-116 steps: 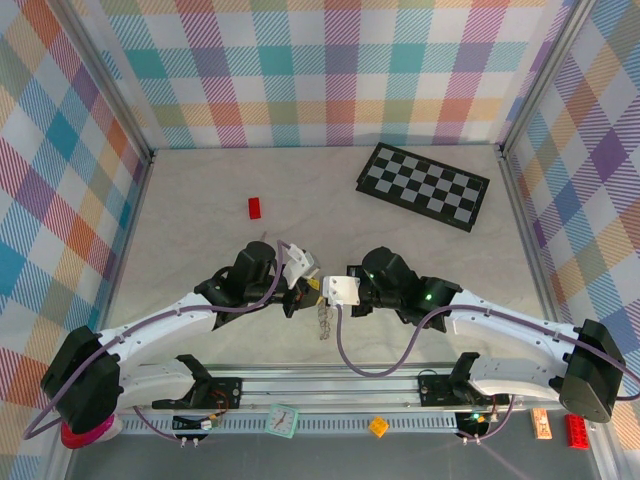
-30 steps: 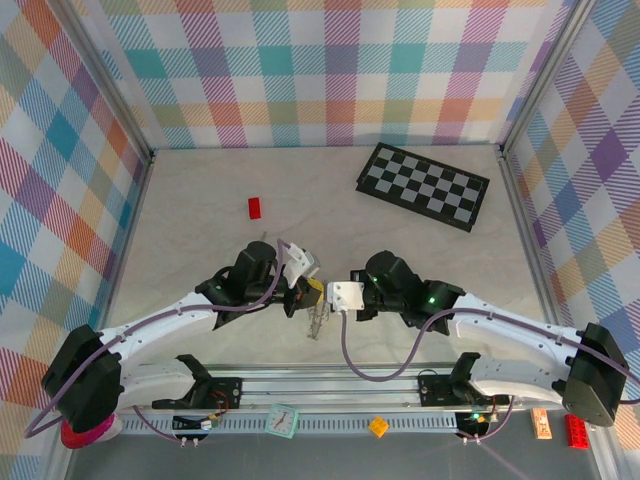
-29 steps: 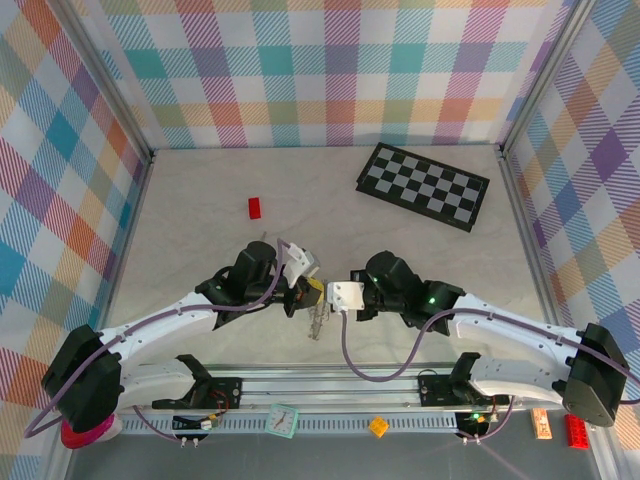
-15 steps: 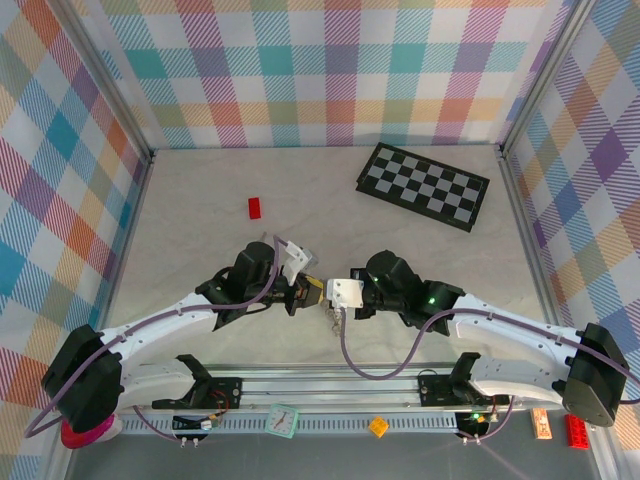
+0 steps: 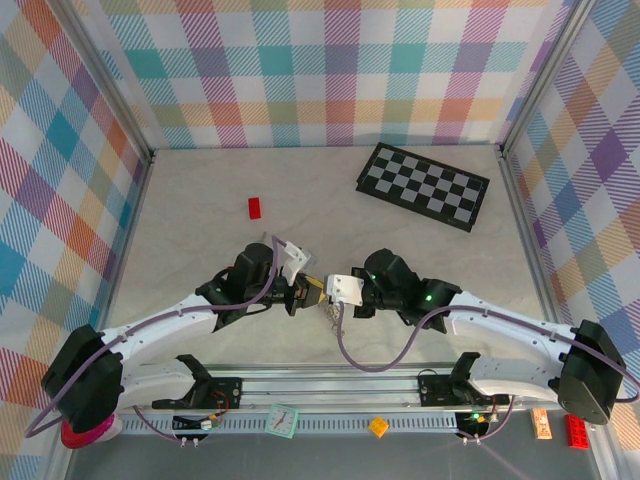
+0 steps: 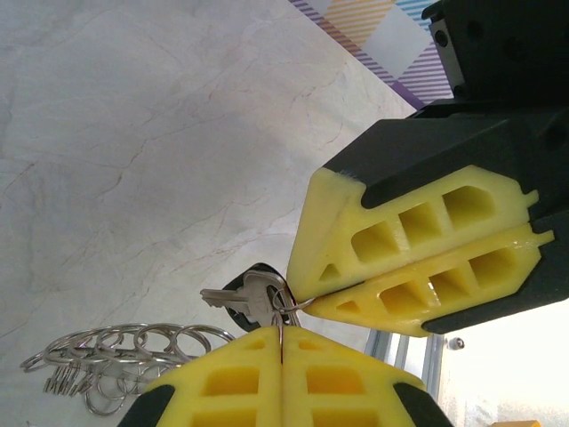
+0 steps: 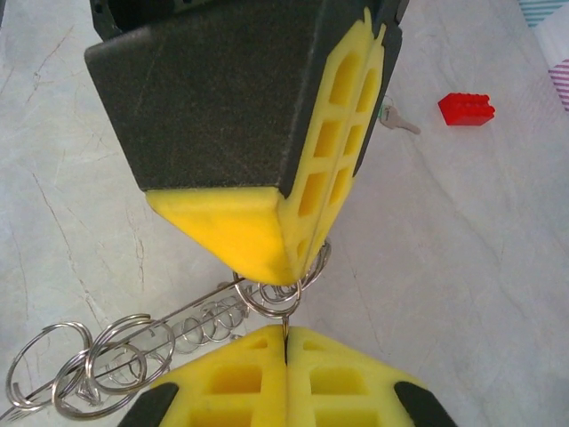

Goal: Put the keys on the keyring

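- Pinching the keyring (image 7: 133, 347) tip to tip: left pincer (image 6: 280, 338) and right pincer (image 7: 286, 338), both clamped shut on its wire, over the bench (image 5: 200, 220).
- Risk: thin wire slips out, dropping the black key (image 6: 252, 298) sitting at the tips.

Two keys (image 6: 233, 300), one keyring (image 6: 116, 342), one chequered board (image 5: 425, 185), and on the table (image 5: 200, 180) one red brick (image 5: 254, 208).

Black-headed key (image 6: 252, 296) half hidden behind a silver key; keyring (image 7: 209, 331) clipped at frame corner.
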Available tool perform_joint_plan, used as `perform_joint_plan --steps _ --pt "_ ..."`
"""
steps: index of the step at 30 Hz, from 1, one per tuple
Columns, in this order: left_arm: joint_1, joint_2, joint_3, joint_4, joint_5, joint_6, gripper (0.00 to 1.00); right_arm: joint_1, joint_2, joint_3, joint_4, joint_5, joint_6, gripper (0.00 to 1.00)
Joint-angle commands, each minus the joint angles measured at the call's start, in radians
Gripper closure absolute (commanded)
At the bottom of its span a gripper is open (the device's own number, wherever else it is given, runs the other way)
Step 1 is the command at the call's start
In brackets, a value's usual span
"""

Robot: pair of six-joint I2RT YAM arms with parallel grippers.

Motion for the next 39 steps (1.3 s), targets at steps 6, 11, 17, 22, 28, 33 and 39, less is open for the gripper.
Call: perform_joint_plan --steps 6,11,17,22,28,33,39 --pt "0.006 -0.012 -0.012 0.038 0.023 -0.013 1.00 -0.018 -0.002 0.033 0.012 -0.029 0.047 1.00" --pt "0.006 -0.006 -0.010 0.045 0.029 -0.013 1.00 -0.021 -0.004 0.034 0.015 -0.018 0.051 1.00" --pt "0.006 -0.002 -0.010 0.046 0.029 -0.015 1.00 -0.022 -0.011 0.032 0.033 -0.038 0.060 1.00" --pt "0.006 0.000 -0.012 0.047 0.027 -0.017 1.00 -0.022 -0.016 0.029 0.046 -0.041 0.063 1.00" --pt "0.005 0.005 -0.012 0.052 0.027 -0.020 1.00 -0.023 -0.021 0.027 0.047 -0.057 0.063 1.00" --pt "0.006 0.005 -0.012 0.052 0.024 -0.021 1.00 -0.023 -0.036 0.019 0.048 -0.064 0.060 1.00" --pt "0.006 0.007 -0.012 0.055 0.021 -0.024 1.00 -0.022 -0.050 0.019 0.033 -0.070 0.056 1.00"
